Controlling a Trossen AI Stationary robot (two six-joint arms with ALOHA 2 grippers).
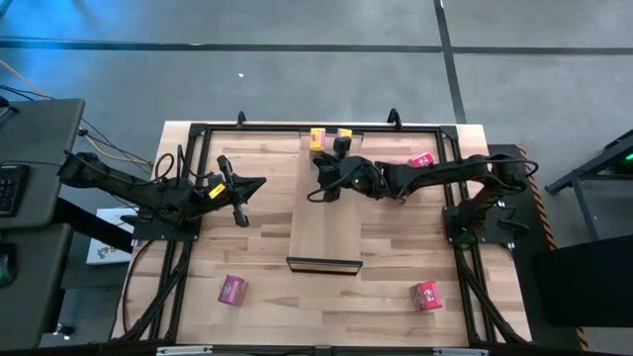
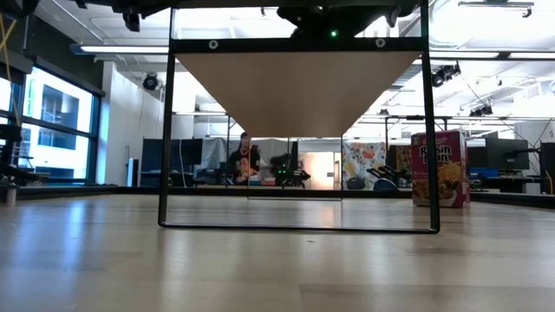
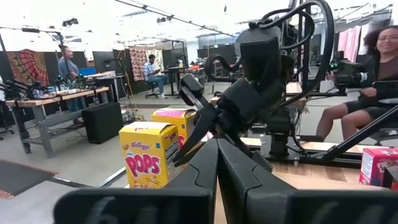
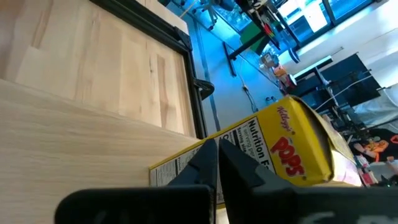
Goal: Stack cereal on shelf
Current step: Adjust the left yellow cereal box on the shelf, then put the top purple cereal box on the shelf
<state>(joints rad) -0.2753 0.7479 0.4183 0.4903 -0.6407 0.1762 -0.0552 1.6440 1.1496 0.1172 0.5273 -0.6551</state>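
two yellow cereal boxes (image 1: 317, 138), three pink-magenta boxes (image 1: 232, 290), pale wood shelf (image 1: 324, 232) with dark front edge.

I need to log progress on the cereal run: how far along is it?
Done: two yellow boxes stand at the shelf's far end. In hand: the right hand hovers over the shelf beside them, shut and empty; the left hand waits left of the shelf. Left: three pink boxes on the tabletop.
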